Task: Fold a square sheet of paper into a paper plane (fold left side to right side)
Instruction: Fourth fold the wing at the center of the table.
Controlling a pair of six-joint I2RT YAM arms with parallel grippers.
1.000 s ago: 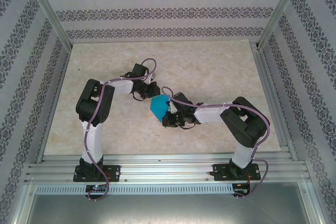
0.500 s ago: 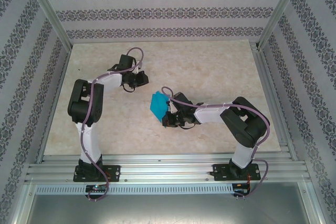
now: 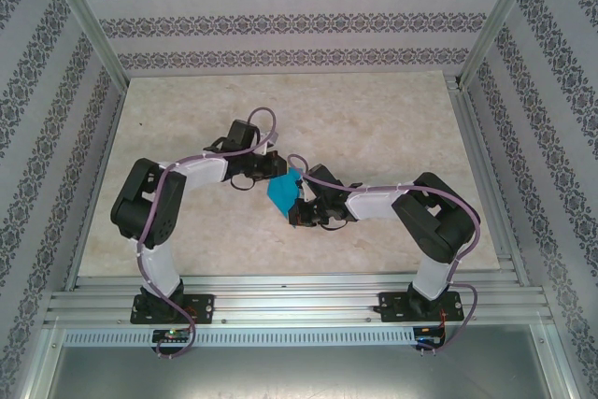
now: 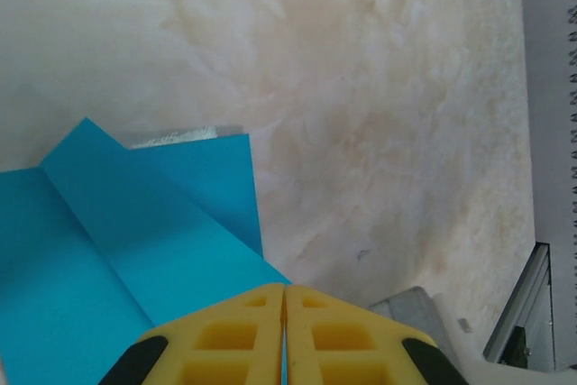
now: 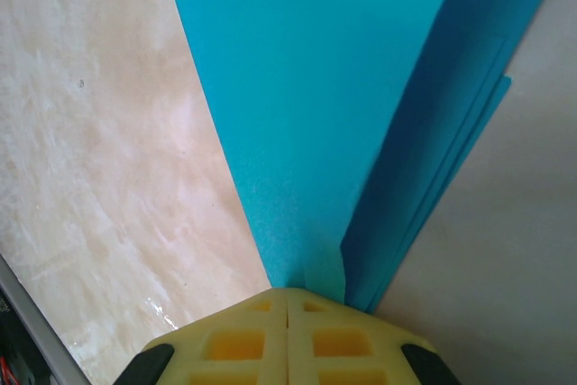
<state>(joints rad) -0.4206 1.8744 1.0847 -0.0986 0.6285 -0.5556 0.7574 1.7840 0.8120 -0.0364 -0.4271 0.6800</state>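
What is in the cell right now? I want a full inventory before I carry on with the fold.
paper sheet: one, bright cyan-blue, partly folded with creases, mid-table between the arms
table: one, beige marbled, floor of the cell
frame rails: several, silver metal, along the near edge and up the corners
walls: three, white with grey patterned bands, around the table
left arm: one, black and white, reaching in from the left towards the paper
right arm: one, black and white, reaching in from the right
left fingers: two, yellow, closed together, tips over the paper; contact unclear
right fingers: two, yellow, closed on the paper's folded layers
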